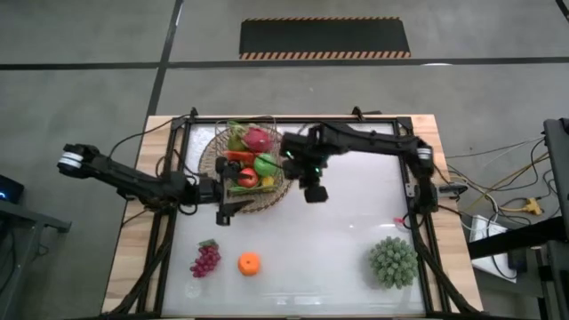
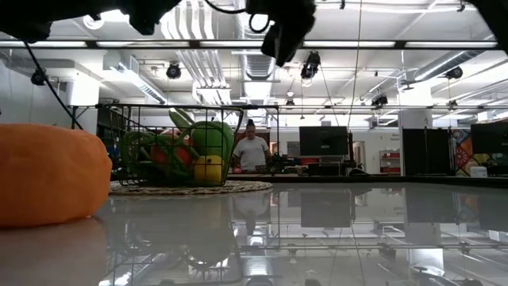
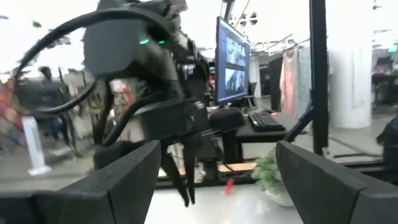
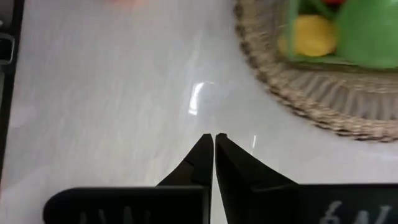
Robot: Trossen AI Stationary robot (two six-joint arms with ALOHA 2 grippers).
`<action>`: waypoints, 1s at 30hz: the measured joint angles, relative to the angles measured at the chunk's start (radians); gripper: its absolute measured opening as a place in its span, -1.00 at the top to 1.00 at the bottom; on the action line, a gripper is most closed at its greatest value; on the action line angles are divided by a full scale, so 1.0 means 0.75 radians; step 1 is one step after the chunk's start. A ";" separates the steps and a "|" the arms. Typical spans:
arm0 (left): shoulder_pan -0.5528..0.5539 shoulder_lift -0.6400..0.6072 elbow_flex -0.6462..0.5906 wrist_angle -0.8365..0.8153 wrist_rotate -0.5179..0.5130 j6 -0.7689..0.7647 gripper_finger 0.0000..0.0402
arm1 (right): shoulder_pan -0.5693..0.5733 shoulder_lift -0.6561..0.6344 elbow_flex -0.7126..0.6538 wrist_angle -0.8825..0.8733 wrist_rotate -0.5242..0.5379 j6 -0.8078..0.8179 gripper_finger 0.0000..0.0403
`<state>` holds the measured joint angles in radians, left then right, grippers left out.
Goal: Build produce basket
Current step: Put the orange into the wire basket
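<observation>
While the right gripper [image 4: 214,140] hangs shut and empty beside the basket [image 4: 323,99], only the high view shows purple grapes [image 1: 205,259] behind the wide-open, empty left gripper [image 1: 224,213].

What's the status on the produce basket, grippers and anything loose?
Left gripper open, empty, at basket edge. Right gripper shut, empty, beside it. Grapes and orange still out. Nothing blocking.

Two dark jointed arms w/ black cables, green LED.
</observation>
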<state>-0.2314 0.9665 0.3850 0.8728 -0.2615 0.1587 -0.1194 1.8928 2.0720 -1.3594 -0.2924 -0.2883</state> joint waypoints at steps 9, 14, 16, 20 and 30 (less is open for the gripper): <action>-0.041 0.259 0.111 0.009 -0.001 -0.270 -0.49 | 0.126 -0.383 -0.755 0.701 0.005 0.000 0.96; -0.120 0.390 0.205 -0.040 -0.004 -0.298 -0.49 | 0.161 -0.563 -1.081 1.088 0.006 0.036 0.96; -0.150 0.421 0.265 -0.150 -0.024 -0.331 -0.49 | 0.168 -0.627 -1.186 1.235 0.006 0.048 0.96; -0.203 0.481 0.432 -0.551 -0.182 -0.492 -0.49 | 0.171 -0.737 -1.368 1.471 0.006 0.056 0.96; -0.404 0.731 0.996 -1.987 0.013 -1.127 -0.49 | 0.171 -0.894 -1.644 1.773 0.006 0.061 0.96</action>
<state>-0.5345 1.5147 1.1322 -0.6171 -0.2519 -0.6865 0.0090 1.2220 0.8390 -0.0299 -0.2877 -0.2423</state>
